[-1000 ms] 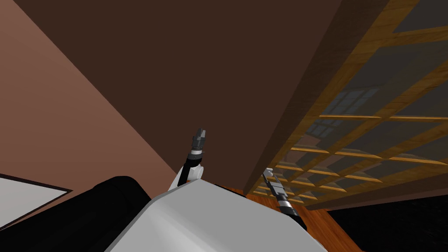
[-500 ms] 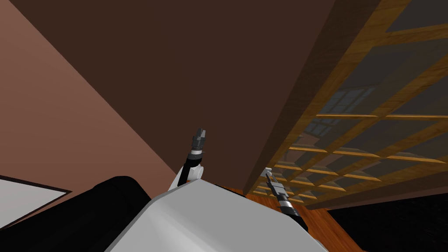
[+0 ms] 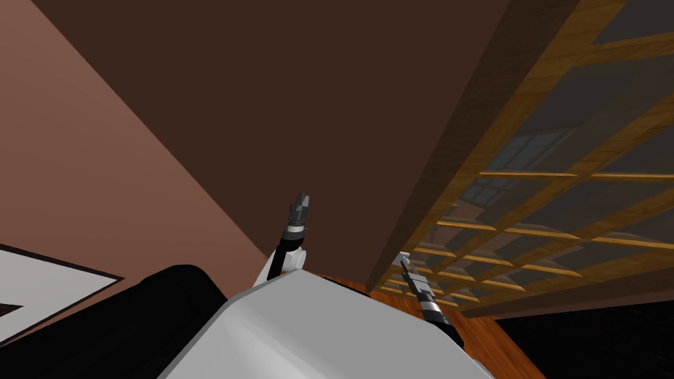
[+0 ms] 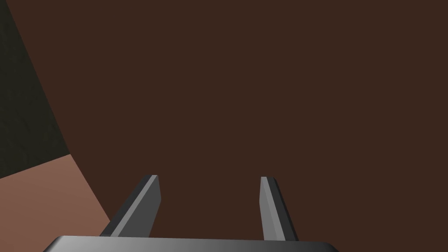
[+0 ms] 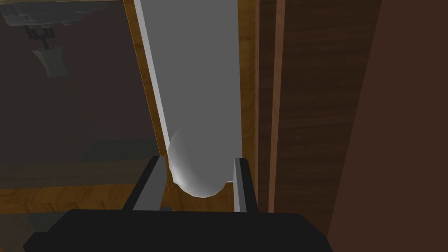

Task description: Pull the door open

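Right gripper (image 5: 199, 162) is open around grey door handle (image 5: 194, 96)

You face a dark brown wall (image 3: 316, 99), with a reddish-brown wall (image 3: 79, 171) to its left and orange wooden floor (image 3: 490, 342) below.

- The head camera looked steeply down, rolled, at a dark brown flat wall (image 3: 316, 99) and a wood-framed glass door (image 3: 540, 175).
- The left wrist camera faced that wall.
- The right wrist camera was very near the door's grey rounded handle (image 5: 197, 170).
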Available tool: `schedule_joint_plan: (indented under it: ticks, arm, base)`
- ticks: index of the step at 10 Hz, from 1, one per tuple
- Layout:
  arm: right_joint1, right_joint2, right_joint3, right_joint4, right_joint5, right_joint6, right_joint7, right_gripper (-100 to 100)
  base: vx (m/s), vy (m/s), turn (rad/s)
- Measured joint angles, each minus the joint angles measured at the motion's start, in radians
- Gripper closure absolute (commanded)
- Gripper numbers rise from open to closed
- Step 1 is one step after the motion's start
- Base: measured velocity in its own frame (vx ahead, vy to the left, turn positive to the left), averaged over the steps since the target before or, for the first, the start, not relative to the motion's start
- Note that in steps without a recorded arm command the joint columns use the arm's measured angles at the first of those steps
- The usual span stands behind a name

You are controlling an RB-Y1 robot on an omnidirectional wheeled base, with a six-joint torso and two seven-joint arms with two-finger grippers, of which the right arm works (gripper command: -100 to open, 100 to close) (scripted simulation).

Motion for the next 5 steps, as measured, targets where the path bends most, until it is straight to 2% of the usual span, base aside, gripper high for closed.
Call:
schedule_joint_plan:
  ticks: [5]
  arm:
    - [-0.003,0.004,-0.006,-0.004,-0.017,0.009,-0.124,100]
  base:
    - [-0.035,-0.02,0.064]
